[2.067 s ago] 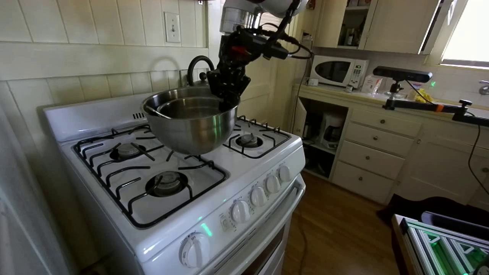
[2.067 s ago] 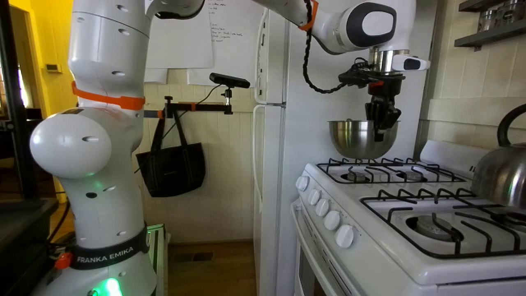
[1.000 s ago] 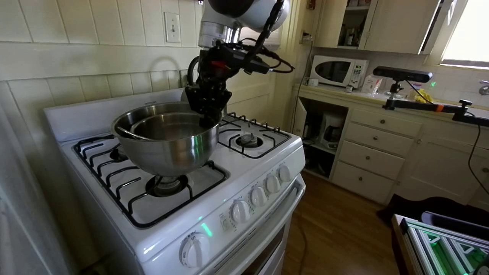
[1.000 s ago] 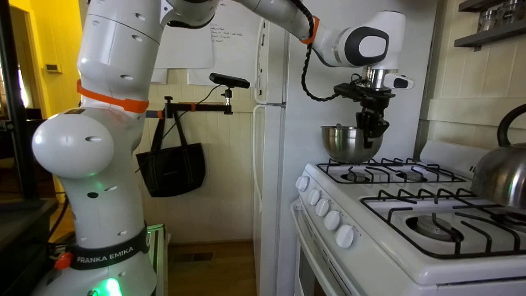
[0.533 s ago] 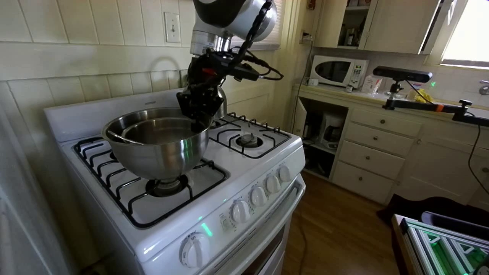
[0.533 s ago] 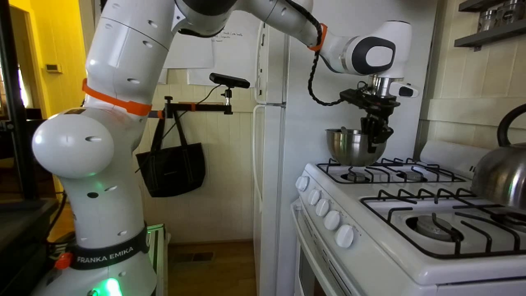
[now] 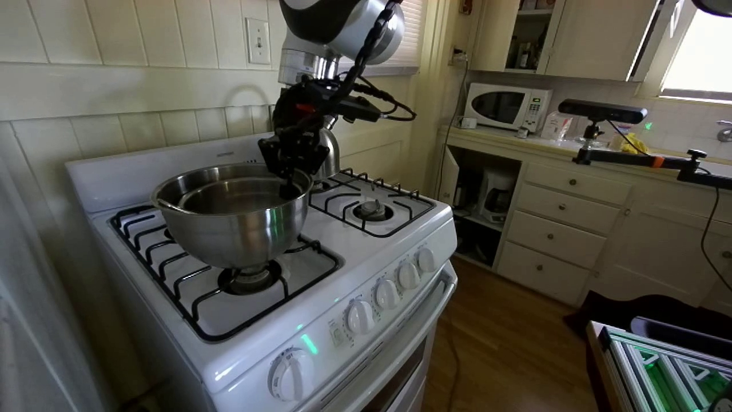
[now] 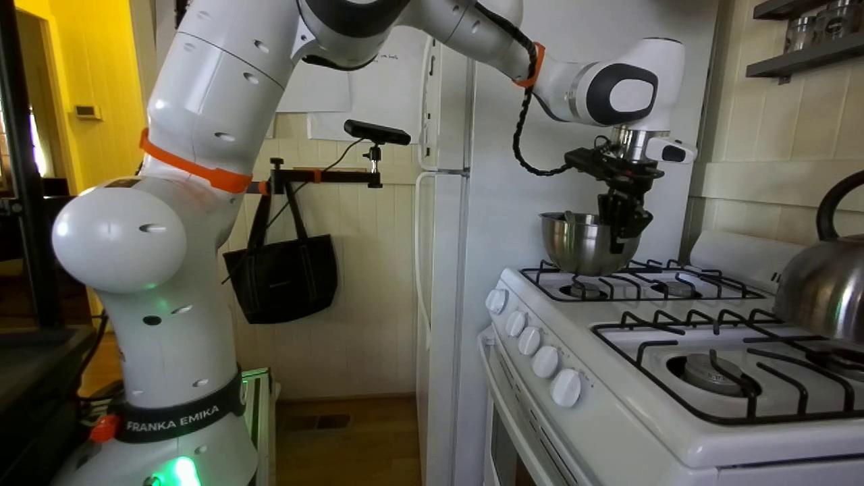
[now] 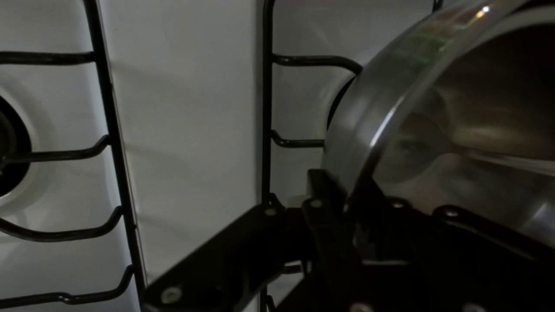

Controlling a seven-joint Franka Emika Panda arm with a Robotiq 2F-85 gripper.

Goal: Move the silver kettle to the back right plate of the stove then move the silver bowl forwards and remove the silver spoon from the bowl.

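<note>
The silver bowl (image 7: 240,243) is upright over the left-hand grates in both exterior views (image 8: 584,246), its base at or just above grate height; contact is not clear. My gripper (image 7: 290,184) is opening at its rim, one finger inside and one outside, as the wrist view (image 9: 345,195) shows. The silver spoon (image 9: 507,160) lies in the bowl, its handle end leaning at the rim (image 8: 570,219). The silver kettle (image 8: 827,290) stands on the back right plate (image 8: 790,342), partly hidden behind my gripper in an exterior view (image 7: 329,151).
The front left burner (image 7: 251,280) is partly under the bowl. The front right burner (image 7: 373,210) is beside it. Knobs (image 7: 361,316) line the stove's front. A fridge (image 8: 574,135) stands beside the stove, and a wall shelf with jars (image 8: 810,61) hangs above.
The bowl, carried by my gripper, has come down and away from the kettle to over the left-hand grates. In the last half second it has moved only slightly. The kettle has not moved.
</note>
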